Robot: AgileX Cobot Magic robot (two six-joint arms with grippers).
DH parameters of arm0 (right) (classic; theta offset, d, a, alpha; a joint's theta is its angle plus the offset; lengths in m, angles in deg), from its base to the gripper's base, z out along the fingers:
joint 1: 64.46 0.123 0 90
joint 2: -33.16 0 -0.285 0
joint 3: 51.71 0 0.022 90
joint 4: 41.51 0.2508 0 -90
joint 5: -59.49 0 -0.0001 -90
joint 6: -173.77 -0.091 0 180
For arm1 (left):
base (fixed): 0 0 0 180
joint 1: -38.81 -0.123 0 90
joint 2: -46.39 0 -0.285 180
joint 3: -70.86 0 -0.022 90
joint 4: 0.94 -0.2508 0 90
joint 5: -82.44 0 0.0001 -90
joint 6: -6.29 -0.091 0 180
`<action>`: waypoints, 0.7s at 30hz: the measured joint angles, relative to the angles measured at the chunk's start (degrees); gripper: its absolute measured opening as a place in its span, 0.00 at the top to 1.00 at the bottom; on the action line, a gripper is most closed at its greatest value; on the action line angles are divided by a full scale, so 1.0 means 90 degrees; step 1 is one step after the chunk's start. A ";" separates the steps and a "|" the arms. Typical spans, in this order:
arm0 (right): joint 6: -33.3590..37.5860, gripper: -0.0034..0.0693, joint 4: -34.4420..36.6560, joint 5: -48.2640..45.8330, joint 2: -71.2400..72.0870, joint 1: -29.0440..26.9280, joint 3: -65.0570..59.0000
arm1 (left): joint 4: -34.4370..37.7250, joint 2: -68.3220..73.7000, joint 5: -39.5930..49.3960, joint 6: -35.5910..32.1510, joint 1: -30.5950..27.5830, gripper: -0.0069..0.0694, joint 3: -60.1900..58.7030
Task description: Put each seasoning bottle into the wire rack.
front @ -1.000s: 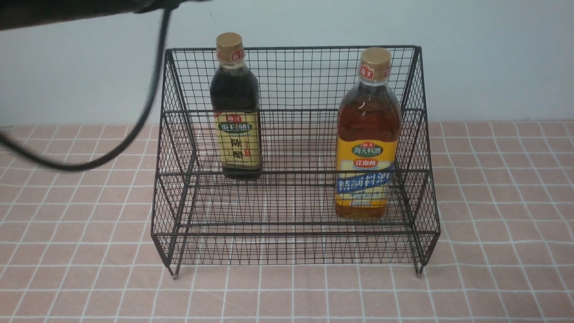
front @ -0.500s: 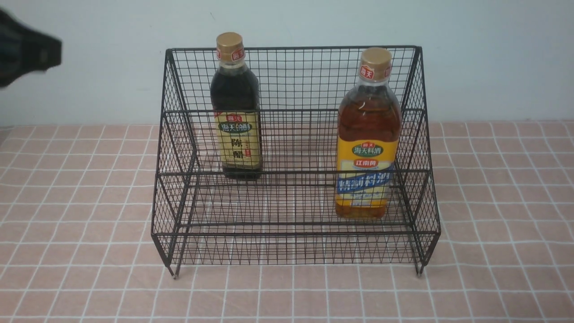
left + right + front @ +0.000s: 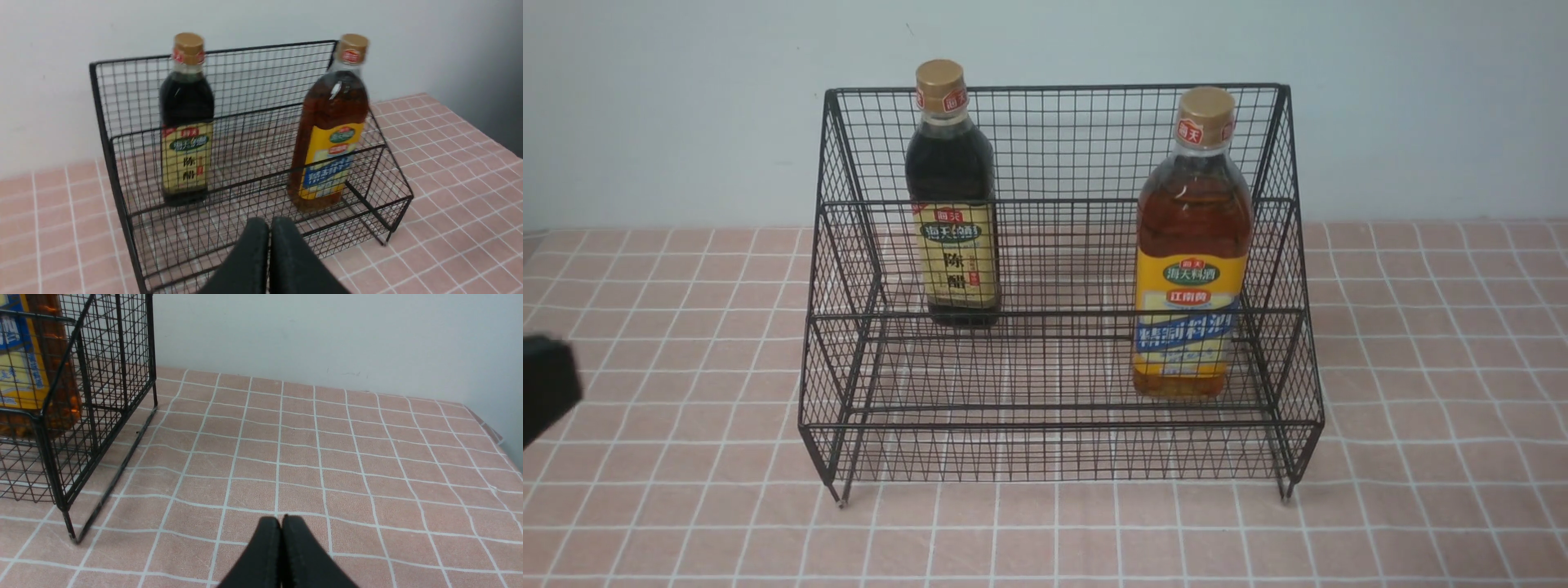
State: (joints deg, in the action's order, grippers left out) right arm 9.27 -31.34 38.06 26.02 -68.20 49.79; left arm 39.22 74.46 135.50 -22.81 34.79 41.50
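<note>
Left fingers (image 3: 269,228): pressed together, holding nothing, moving back, high and well away from the rack. In the front view only a dark blur of this arm shows at the left edge, low in the picture; a second ago the arm and its cable crossed the top left corner, half a second ago it was high at the left edge. It has moved away and back.
Right fingers (image 3: 281,526): closed tip to tip, empty, low over bare desk, well apart from the rack's right side.
Desk (image 3: 1421,392): pink tiled cloth; no bottle stands on it anywhere in view.
Rack (image 3: 1058,412): black wire, two steps, on its feet, unmoved across the three front pictures.
Amber bottle (image 3: 1192,245): upright on the lower front tier, at the right end, near the side mesh.
Dark bottle (image 3: 953,196): upright on the upper rear tier, left of centre, close to the back mesh.
Meaning: both bottles stand inside the rack, and the left arm's retreat reads as the close of the last placement. The task looks done; only parking the arms seems to remain.
</note>
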 joint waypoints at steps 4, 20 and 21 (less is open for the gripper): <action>0.0000 0.97 0.0000 0.0000 0.0000 0.0000 0.0000 | 0.0094 -0.0548 -0.0185 -0.0050 0.0000 0.92 0.0000; 0.0000 0.97 0.0000 0.0000 0.0000 0.0000 0.0000 | -0.1752 -0.1043 -0.1438 0.0695 0.0564 0.92 -0.0753; 0.0000 0.97 0.0000 0.0000 0.0000 0.0000 0.0000 | -0.2117 -0.1185 -0.1622 0.0990 0.0613 0.92 -0.1111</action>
State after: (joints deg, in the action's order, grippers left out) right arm 9.27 -31.34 38.06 26.02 -68.20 49.79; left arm 20.17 63.80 120.90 -13.89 40.31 31.51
